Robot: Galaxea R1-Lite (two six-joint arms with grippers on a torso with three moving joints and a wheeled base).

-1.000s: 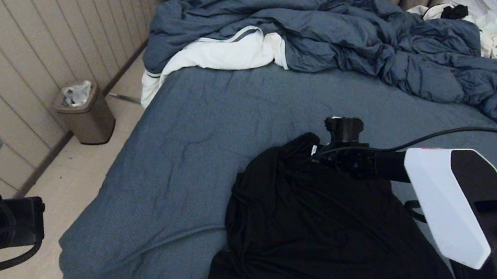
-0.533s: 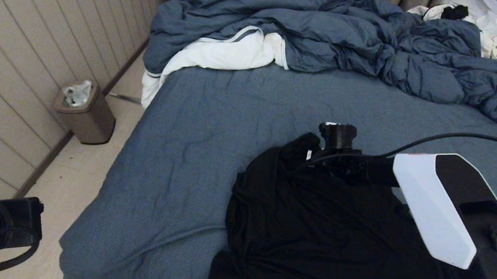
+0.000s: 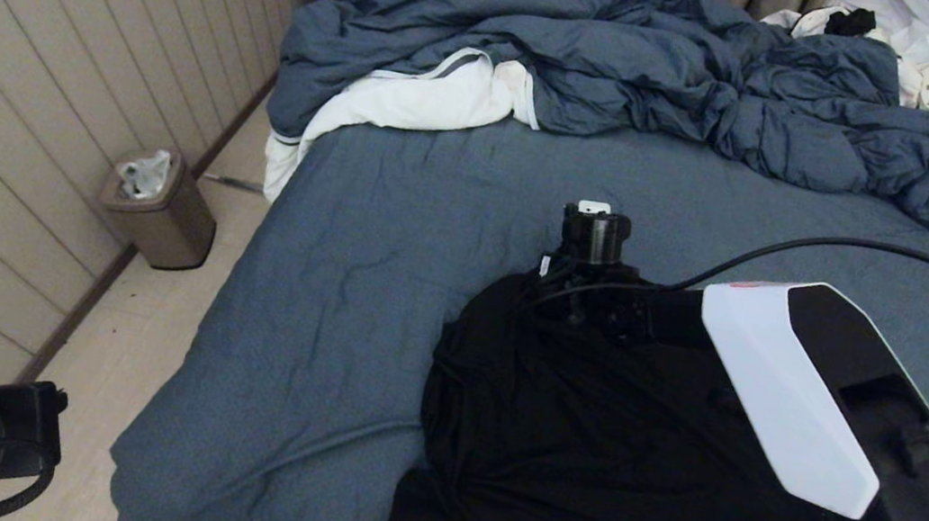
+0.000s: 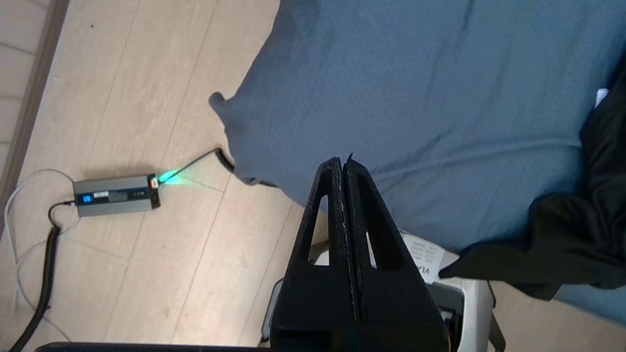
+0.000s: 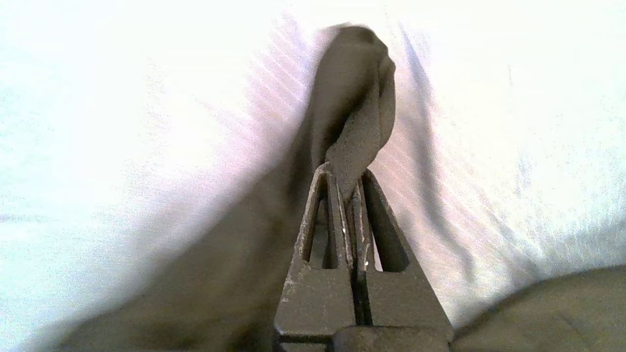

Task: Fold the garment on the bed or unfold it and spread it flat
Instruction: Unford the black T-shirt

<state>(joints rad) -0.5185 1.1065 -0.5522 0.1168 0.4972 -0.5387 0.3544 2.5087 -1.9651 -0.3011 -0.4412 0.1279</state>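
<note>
Right hand (image 5: 348, 183) clenched on crumpled black knit T-shirt (image 3: 586, 432), print hidden, on slate-blue bed (image 3: 397, 224); left hand (image 4: 343, 164) clenched empty, off bedside.

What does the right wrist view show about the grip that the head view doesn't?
Right wrist only: the right gripper shut on a pinched fold of the garment. Head only: the whole crumpled garment near the bed's front edge, duvet behind, left gripper parked beside the bed. Both: black fabric on the blue sheet.
</note>
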